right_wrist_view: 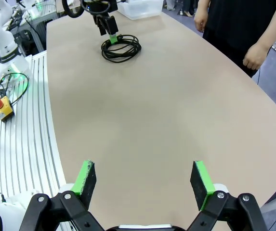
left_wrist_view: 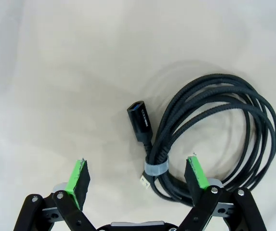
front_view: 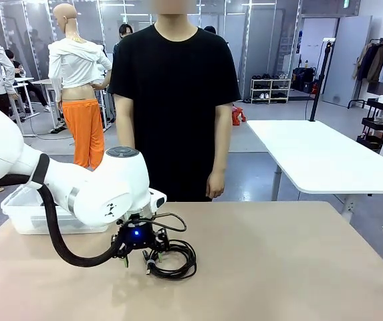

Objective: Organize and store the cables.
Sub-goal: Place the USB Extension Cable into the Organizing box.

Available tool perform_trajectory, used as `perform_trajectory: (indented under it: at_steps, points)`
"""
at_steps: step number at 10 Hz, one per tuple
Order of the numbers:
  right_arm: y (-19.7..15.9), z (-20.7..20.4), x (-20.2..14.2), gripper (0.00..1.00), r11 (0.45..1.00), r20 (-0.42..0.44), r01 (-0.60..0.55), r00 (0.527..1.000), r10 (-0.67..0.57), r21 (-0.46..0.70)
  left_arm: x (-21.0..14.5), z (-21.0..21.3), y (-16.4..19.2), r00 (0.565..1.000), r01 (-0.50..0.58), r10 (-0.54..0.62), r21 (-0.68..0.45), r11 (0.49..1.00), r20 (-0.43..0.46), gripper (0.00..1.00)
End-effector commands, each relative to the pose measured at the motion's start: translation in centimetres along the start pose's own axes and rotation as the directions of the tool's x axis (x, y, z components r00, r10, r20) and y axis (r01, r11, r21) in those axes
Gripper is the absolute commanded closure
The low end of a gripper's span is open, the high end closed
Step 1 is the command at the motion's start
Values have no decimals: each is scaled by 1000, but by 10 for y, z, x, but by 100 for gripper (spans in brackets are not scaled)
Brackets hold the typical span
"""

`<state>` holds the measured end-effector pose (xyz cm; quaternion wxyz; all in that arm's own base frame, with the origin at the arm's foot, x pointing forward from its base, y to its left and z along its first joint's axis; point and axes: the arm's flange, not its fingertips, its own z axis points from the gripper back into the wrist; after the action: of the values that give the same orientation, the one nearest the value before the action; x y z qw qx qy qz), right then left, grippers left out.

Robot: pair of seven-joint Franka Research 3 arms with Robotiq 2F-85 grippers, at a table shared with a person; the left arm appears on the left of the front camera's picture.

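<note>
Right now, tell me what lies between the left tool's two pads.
In the left wrist view, the tied section of the cable and its gray tie lie between the open left tool's pads, nearer one pad; the rest is bare table.

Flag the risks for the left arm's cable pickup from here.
1. Left gripper is open over the tie on the coiled cable; closing off the bundle may catch one strand, so loops sag.
2. The plug end juts free and could drag toward the clear bin.
</note>
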<state>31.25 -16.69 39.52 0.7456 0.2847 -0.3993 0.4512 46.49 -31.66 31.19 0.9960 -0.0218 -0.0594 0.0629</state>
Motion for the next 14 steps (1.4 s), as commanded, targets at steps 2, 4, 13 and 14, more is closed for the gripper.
perform_trajectory:
  at_steps: [2, 4, 13, 14]
  points:
    - [-3, 0, 2, 0, 1000, 14, 9, 1000, -9, -5, 5, -9, -16, 1000, -27, 28, 44, 999, -4, 23]
    - [-3, 0, 2, 0, 1000, 14, 9, 1000, -9, -5, 3, -5, -15, 1000, -15, 14, 49, 999, 5, 83]
    - [-3, 0, 2, 0, 1000, 14, 9, 1000, -9, -5, 3, 56, -1, 993, 75, -71, -37, 997, 98, 85]
    - [-3, 0, 2, 0, 1000, 14, 9, 1000, -9, -5, 6, 93, 10, 975, 167, -159, -39, 985, 156, 85]
